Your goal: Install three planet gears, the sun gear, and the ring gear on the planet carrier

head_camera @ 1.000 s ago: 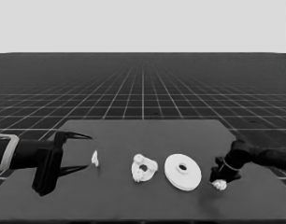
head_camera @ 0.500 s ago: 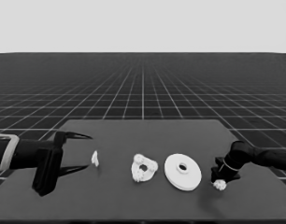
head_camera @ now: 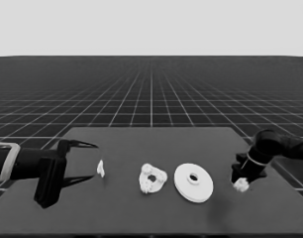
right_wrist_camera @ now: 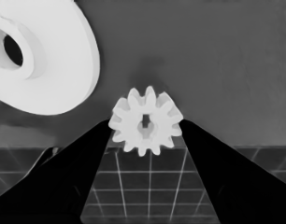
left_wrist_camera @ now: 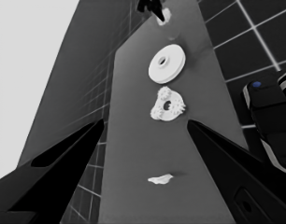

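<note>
Right wrist view showed the right gripper [right_wrist_camera: 146, 126] with its two black fingers [right_wrist_camera: 82, 154] pressed against opposite sides of a small toothed gear [right_wrist_camera: 146, 125], so the gripper was clamped on that gear, whose teeth and notched centre hole faced the camera. Beyond the gear lay the dark table [right_wrist_camera: 203, 56], and the larger round part [right_wrist_camera: 45, 60] filled one corner of the picture, apart from the gear. From the head view the right gripper [head_camera: 243, 179] was at the right end of the table [head_camera: 151, 213], with the white gear [head_camera: 240, 185] at its fingertips, low over or on the surface; which of the two could not be told. To the left of it the larger round part [head_camera: 193, 182] lay flat beside the smaller round part [head_camera: 152, 178], close but not touching, and three small gears sat on the smaller part around its centre hole, as the left wrist view [left_wrist_camera: 167, 105] made plain. The left gripper [head_camera: 87, 162] was parked over the left end of the table, its fingers spread wide with nothing between them, and a thin white piece [head_camera: 100, 168] lay on the table just past their tips, untouched.
</note>
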